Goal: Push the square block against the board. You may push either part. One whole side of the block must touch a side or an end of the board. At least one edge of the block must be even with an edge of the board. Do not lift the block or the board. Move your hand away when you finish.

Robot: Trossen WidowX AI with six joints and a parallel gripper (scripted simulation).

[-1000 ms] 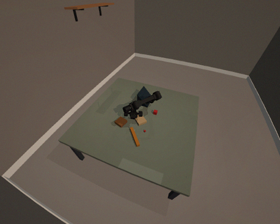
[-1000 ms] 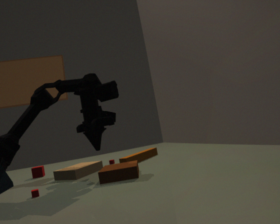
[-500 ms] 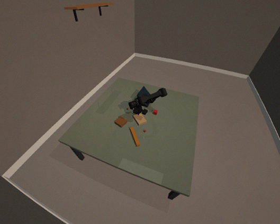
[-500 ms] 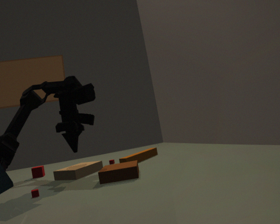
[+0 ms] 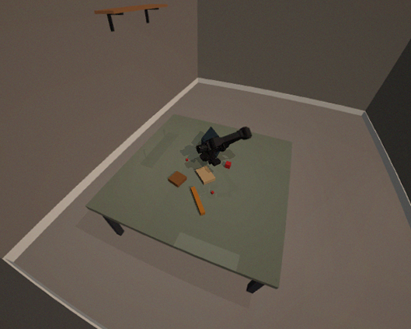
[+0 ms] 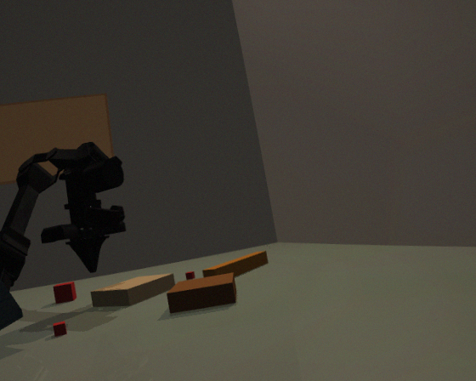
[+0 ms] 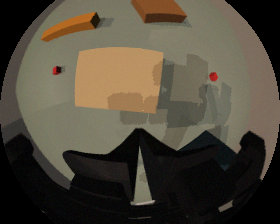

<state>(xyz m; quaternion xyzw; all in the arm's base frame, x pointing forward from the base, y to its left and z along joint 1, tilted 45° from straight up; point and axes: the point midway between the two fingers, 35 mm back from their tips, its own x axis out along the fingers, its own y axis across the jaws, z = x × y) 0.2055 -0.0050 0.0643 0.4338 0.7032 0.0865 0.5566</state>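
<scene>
The square brown block [image 5: 177, 178] [image 6: 201, 293] [image 7: 159, 11], flat on the desk [image 5: 145, 211] [image 6: 361, 319] [image 7: 117, 36] beside the tan slab [image 5: 205, 175] [image 6: 149, 287] [image 7: 117, 77], looks stiff and fairly light, best pushed low at mid-side by the closed, empty jaws [image 5: 211, 161] [image 6: 93, 270].

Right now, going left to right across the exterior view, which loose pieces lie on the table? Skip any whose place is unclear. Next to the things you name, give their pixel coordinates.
Pale tan block [image 5: 205, 175] [image 6: 150, 286] [image 7: 119, 79], brown square block [image 5: 177, 178] [image 6: 201, 294] [image 7: 160, 10], long orange bar [image 5: 198, 201] [image 6: 242, 264] [image 7: 72, 26].
</scene>
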